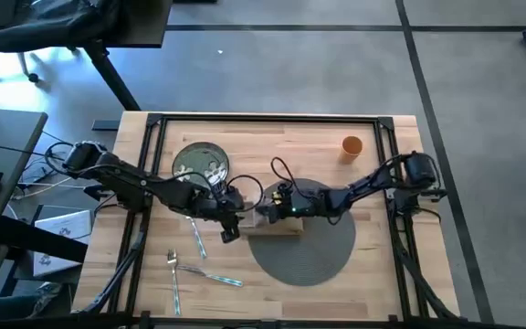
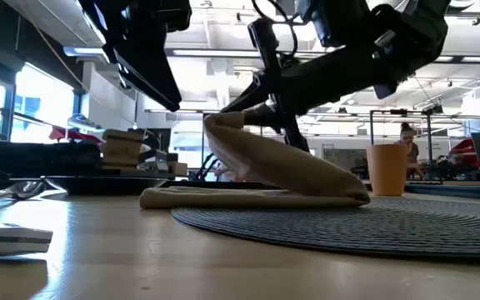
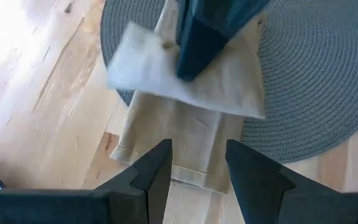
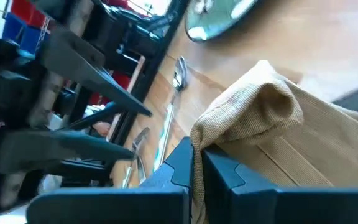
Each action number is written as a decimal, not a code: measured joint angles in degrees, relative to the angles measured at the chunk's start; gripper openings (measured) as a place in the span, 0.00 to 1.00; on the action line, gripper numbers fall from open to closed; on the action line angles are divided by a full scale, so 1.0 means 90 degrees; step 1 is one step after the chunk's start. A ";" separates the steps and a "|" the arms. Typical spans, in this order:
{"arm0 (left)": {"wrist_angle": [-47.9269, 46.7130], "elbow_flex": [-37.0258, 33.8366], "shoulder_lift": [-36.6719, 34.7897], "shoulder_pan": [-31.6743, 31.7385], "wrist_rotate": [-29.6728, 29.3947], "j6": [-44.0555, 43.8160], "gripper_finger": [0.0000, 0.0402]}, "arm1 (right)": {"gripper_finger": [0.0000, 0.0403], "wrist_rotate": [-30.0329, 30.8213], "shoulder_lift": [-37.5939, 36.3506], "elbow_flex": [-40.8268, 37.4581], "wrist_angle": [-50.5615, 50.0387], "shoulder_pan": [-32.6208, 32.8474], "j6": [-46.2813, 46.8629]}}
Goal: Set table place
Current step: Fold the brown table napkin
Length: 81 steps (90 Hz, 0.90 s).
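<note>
A beige napkin point(image 1: 279, 225) lies partly on the left edge of the round grey mat point(image 1: 313, 247) and partly on the table point(image 1: 382, 274). My right gripper point(image 1: 265, 214) is shut on the napkin's left end, which it holds raised. My left gripper point(image 3: 197, 171) hovers open just left of the napkin, its fingers over the napkin's flat lower layer. I see nothing between them. The green plate point(image 1: 201, 163) sits at the far left. The orange cup point(image 1: 352, 146) stands at the far right. Cutlery point(image 1: 194, 245) lies near the front left. My right gripper pinches a bunched fold of the napkin's left end point(image 4: 199, 142) between its two fingers, reaching in from the table's right and slanting down. That end point(image 2: 223, 123) is lifted. The upper layer slopes down to the mat, and the lower layer point(image 2: 223, 197) lies flat on table and mat.
A fork and another piece of cutlery point(image 1: 199, 272) lie near the front left edge. The black rail frame point(image 1: 272, 119) runs around the tabletop. Bare wood shows to the right of the mat.
</note>
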 joint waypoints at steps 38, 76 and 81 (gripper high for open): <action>0.0000 0.0000 0.0000 -0.0002 -0.0005 0.0051 0.34 | 0.00 0.0082 0.0301 -0.0002 0.0482 0.0055 0.0156; 0.0002 0.0000 0.0000 -0.0002 0.0023 0.0002 0.34 | 0.15 0.0176 0.0301 -0.0002 0.0506 -0.0003 -0.0077; 0.0002 0.0000 0.0000 -0.0002 0.0023 0.0000 0.34 | 0.21 0.0186 0.0301 -0.0002 0.0504 -0.0005 -0.0230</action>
